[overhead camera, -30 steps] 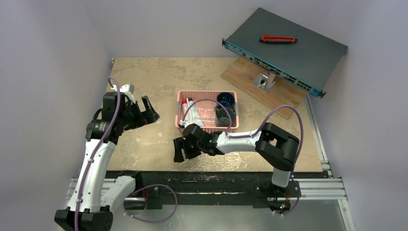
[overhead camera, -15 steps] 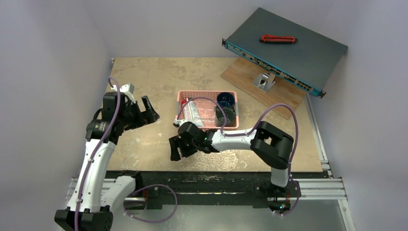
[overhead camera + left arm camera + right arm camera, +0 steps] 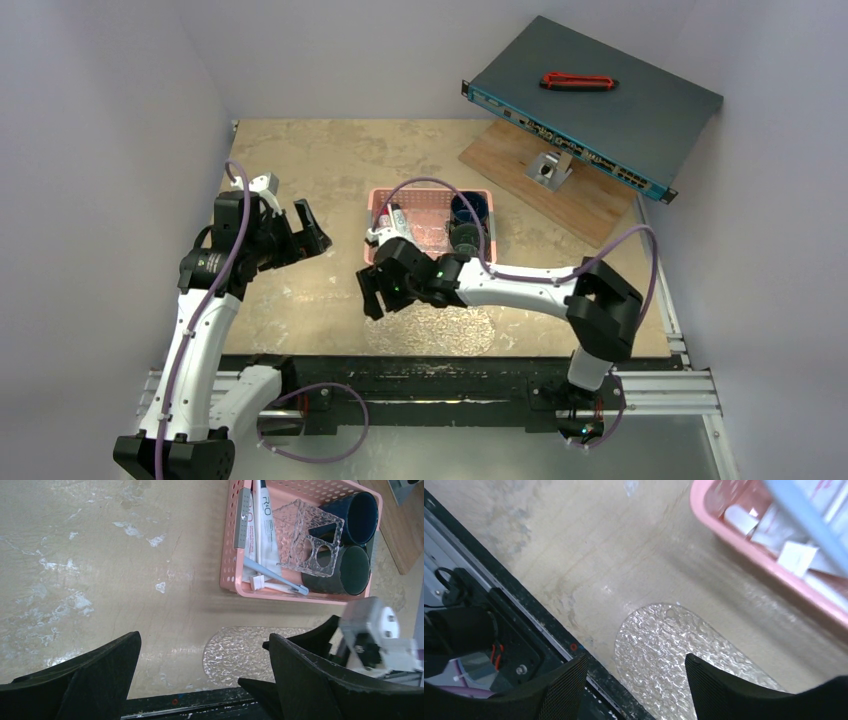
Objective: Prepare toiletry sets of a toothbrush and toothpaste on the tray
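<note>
toothbrush (image 3: 275,575) and toothpaste (image 3: 263,530) are left in the basket (image 3: 227,555), the tray (image 3: 659,655) unfilled, left gripper (image 3: 202,650) and right gripper (image 3: 634,680) opened empty.

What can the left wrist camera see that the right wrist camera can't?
Only the left wrist view shows the blue mug, the dark mug and the clear holder inside the pink basket. Only the right wrist view shows a purple cable among dark hardware at its bottom left. Both show the clear tray on the table, part of the basket, and the light blue toothbrush in it.
</note>
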Action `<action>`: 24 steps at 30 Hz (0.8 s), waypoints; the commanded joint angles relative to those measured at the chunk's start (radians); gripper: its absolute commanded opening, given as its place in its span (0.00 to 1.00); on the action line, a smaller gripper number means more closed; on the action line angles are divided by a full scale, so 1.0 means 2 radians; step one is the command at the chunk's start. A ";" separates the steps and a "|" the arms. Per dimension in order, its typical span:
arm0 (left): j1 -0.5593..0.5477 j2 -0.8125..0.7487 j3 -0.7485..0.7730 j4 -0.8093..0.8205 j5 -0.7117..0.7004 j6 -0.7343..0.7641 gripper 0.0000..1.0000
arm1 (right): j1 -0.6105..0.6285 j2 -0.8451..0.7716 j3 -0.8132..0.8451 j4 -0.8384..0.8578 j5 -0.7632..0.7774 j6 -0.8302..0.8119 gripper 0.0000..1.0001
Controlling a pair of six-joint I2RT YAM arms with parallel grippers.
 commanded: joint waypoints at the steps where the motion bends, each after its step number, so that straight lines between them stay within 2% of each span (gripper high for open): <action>1: -0.002 -0.006 -0.002 0.012 0.004 0.008 0.99 | -0.005 -0.049 0.033 -0.057 0.069 -0.031 0.73; 13: -0.002 -0.008 -0.003 0.013 0.009 0.007 0.99 | -0.051 -0.116 0.051 -0.158 0.167 -0.098 0.69; 24: -0.002 -0.005 -0.003 0.013 0.011 0.007 0.99 | -0.119 -0.133 0.035 -0.157 0.190 -0.158 0.57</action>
